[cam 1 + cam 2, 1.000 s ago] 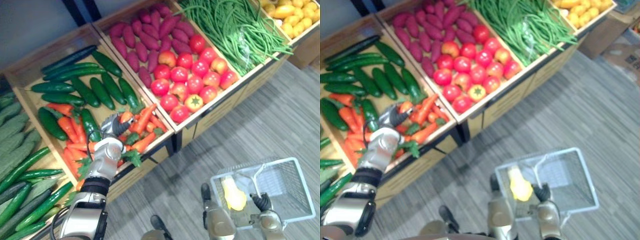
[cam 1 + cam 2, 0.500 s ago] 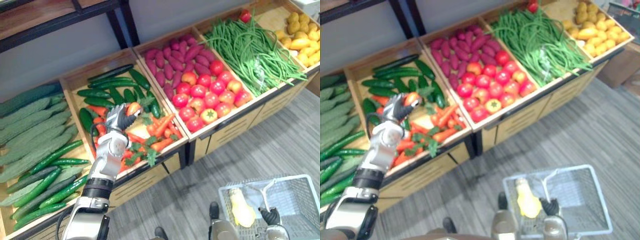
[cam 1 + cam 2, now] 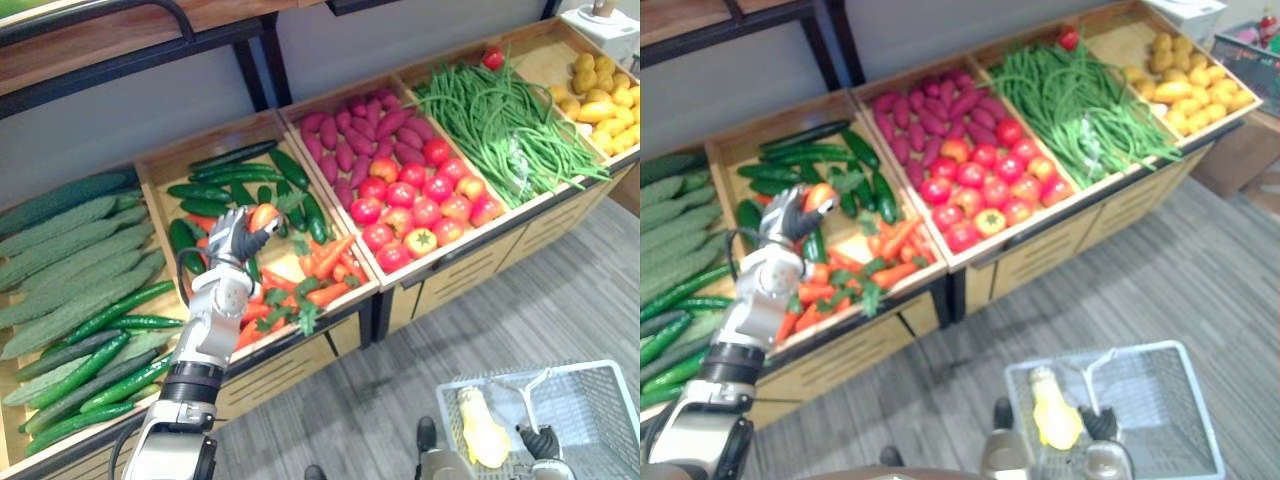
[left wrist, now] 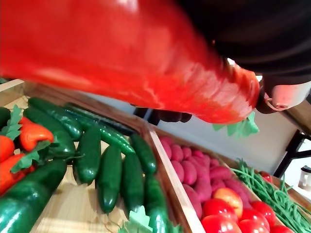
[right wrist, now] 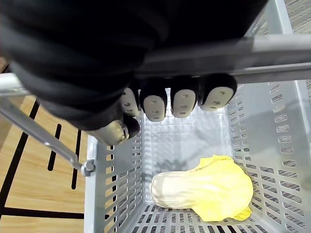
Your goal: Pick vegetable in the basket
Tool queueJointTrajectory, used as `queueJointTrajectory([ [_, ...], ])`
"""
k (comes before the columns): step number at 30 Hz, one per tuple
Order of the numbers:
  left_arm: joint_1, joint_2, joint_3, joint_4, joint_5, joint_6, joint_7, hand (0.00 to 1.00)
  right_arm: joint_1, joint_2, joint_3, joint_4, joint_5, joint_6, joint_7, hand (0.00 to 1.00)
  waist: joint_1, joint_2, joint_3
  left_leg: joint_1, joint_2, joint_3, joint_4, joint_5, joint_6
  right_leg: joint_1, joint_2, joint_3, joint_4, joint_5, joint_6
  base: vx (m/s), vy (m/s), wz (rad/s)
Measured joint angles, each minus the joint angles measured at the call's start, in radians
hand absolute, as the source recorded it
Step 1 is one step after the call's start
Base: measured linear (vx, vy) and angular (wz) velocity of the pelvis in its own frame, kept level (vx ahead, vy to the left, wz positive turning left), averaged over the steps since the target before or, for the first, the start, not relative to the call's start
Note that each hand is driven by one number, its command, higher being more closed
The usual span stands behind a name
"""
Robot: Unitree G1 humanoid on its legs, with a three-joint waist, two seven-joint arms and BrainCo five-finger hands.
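Raised out of the loose carrots (image 3: 325, 255) since a second ago, the left hand (image 3: 232, 238) grips a carrot (image 3: 264, 215) above them. Nearest, the right hand (image 5: 154, 103) curls round the handle (image 5: 272, 46) of a grey basket (image 5: 112, 194) holding a Chinese cabbage (image 5: 209, 187). Farther back, cucumbers (image 3: 210, 190) share the carrots' wooden crate (image 3: 150, 165).

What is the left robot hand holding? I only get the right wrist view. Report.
Observer: The left robot hand is shut on a carrot.
Operator: Give me its position.
Observer: It is raised over the crate of carrots, far to the left of the basket.
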Motion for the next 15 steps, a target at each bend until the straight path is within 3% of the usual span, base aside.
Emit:
queueJointTrajectory([
  [6, 0.0, 0.0, 0.002, -0.061, -0.001, -0.01, 0.033, 1.0, 0.0, 0.0, 0.0, 0.001, 0.0, 0.0, 0.0, 1.0, 0.004, -0.003, -0.002, -0.012, -0.001, 0.0, 0.0, -0.001, -0.001, 0.0, 0.001, 0.007, -0.007, 0.002, 0.0, 0.0, -0.002, 0.01],
  [15, 0.046, 0.029, -0.035, -0.193, -0.005, -0.095, 0.053, 1.0, -0.008, -0.012, -0.001, -0.006, -0.004, -0.001, -0.001, 1.0, 0.009, -0.003, -0.002, -0.006, 0.0, 0.012, 0.0, -0.005, -0.005, 0.0, 0.006, 0.023, -0.013, 0.004, -0.002, 0.0, -0.008, -0.04],
])
